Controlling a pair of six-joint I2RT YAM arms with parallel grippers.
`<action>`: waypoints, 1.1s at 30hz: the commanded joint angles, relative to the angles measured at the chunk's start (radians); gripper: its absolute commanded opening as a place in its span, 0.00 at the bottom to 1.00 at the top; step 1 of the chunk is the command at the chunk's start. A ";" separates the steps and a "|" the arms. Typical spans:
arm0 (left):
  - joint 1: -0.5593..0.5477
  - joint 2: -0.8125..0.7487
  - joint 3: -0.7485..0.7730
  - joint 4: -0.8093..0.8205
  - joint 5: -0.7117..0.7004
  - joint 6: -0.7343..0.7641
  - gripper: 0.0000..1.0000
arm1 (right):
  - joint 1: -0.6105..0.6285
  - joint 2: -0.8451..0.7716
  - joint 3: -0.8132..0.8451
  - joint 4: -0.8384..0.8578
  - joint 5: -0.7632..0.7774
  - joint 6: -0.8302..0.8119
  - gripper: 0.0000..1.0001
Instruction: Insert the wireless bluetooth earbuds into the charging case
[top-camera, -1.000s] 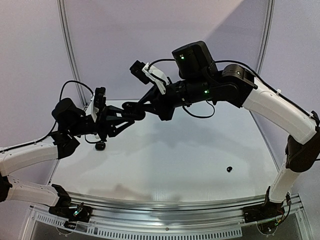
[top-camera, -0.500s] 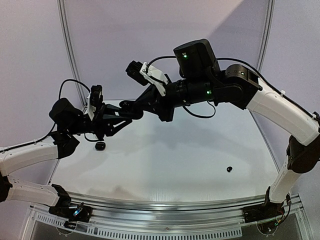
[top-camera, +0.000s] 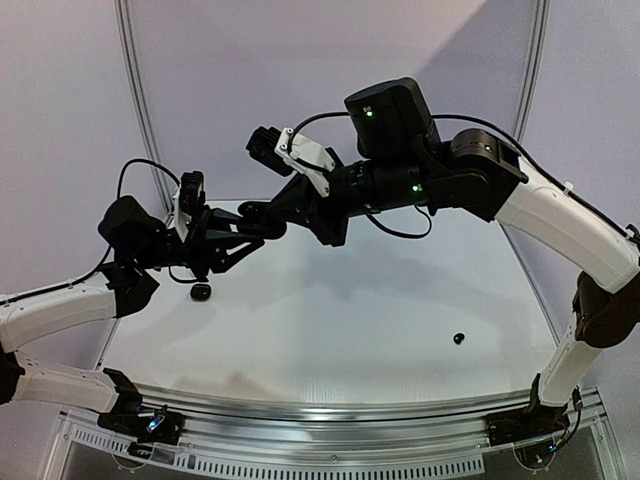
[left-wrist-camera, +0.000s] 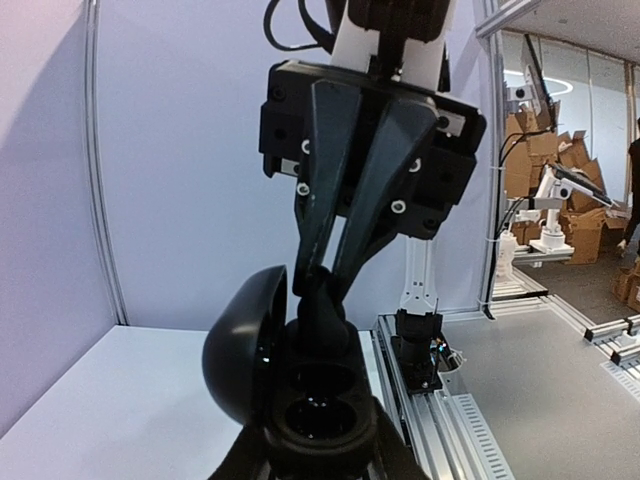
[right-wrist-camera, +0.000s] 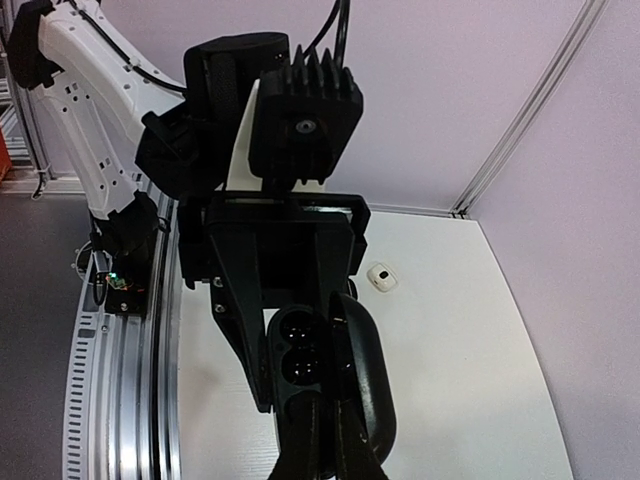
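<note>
Case: the glossy black oval charging case (left-wrist-camera: 300, 405) is raised in the air, its lid swung open to one side and two round wells showing.
Left fingers: the left fingers (top-camera: 245, 232) are clamped on the case's body from the left.
Right fingers: the right fingers (left-wrist-camera: 322, 282) are pinched together on a small black stemmed earbud (left-wrist-camera: 325, 318), which touches the case's rim just above the wells.
Room: the two arms meet above the left rear of the white surface (top-camera: 350, 330), near the grey upright post (top-camera: 140, 100).
Edges: a metal rail (top-camera: 350, 410) runs along the near side.
Around: a second tiny black earbud (top-camera: 459, 338) lies alone at front right, well apart. A small dark piece (top-camera: 200, 291) lies below the left arm.
</note>
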 joint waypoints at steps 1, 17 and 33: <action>0.007 0.002 0.014 0.001 -0.007 0.020 0.00 | 0.019 0.001 0.026 -0.020 0.026 -0.018 0.00; 0.010 0.007 0.022 -0.008 -0.011 0.020 0.00 | 0.038 0.004 0.044 -0.028 0.067 -0.052 0.00; 0.011 0.006 0.022 0.017 0.004 -0.005 0.00 | 0.038 0.017 0.005 -0.012 0.122 -0.121 0.00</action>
